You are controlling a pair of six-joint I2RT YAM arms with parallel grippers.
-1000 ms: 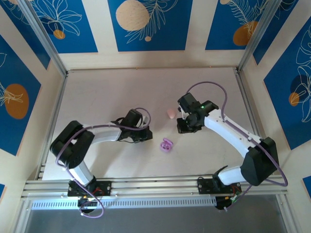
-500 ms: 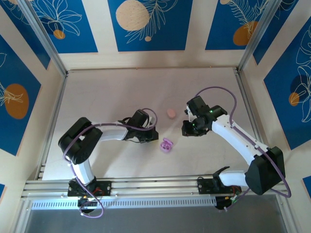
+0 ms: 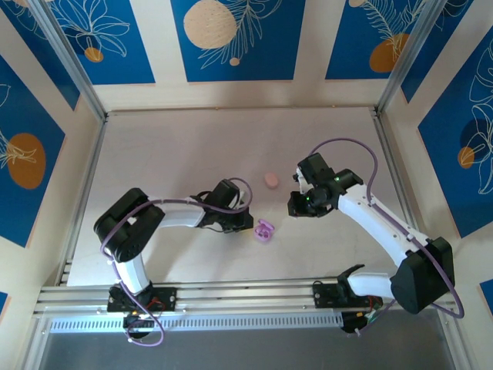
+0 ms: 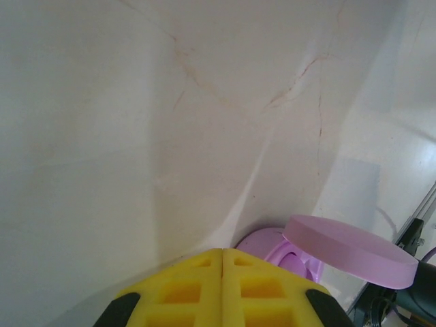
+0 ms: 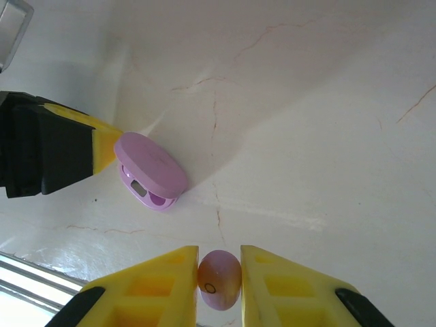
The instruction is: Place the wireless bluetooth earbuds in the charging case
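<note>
Pinching tiny mauve oval earbud (image 5: 219, 283), right hand (image 5: 219, 253); left hand (image 4: 223, 256) pressed together beside open purple case (image 5: 150, 164).

Three things are counted on or above the desk (image 3: 169, 154): one open purple case (image 3: 264, 230), one small pink oval (image 3: 270, 179), possibly a second case, and one pinkish earbud (image 5: 219, 279).

I see a pale table (image 3: 177, 146) with thin cracks, and blue flower walls (image 3: 235, 58) on three sides of it.
</note>
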